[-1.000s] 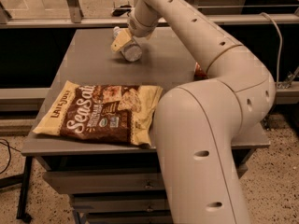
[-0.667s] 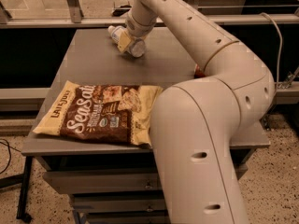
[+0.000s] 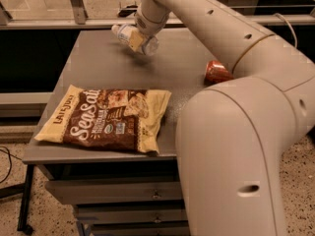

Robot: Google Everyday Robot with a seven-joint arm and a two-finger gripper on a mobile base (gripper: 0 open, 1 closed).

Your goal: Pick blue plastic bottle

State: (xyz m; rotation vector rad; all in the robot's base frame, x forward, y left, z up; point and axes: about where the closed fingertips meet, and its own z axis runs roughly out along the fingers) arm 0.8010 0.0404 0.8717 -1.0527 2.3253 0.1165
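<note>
I'm watching the pincer point(image 3: 139, 39) over the far end of the counter point(image 3: 93, 63), and it's clamping its fingers across the middle of the blue plastic bottle point(image 3: 124, 33). The bottle is sitting crosswise in the grip, with its white cap poking out to the pincer's left side in the camera view and its base sticking out the other way.

Here's what's changing. A second ago the bottle was lying low against the counter under the pincer. Now it's riding higher and a little further back, and I'm seeing a strip of bare counter beneath it. It's travelling with the pincer rather than staying behind, so I'm reading the grasp as holding and the lift as under way.

Nothing else is moving. The snack bag point(image 3: 106, 117) is lying flat well to the near side of the pincer, exactly where it was. The orange-red can point(image 3: 216, 72) is sitting off to the pincer's right and nearer to me, partly tucked behind the arm point(image 3: 231, 151), well apart from the bottle.

For the task, I'm judging the pick as nearly complete, with only more clearance off the counter left to gain. My one worry is that the bottle is tilting in the grip and its plastic is smooth, so I'm keeping an eye out for it rotating or sliding between the fingers as it's going up.
</note>
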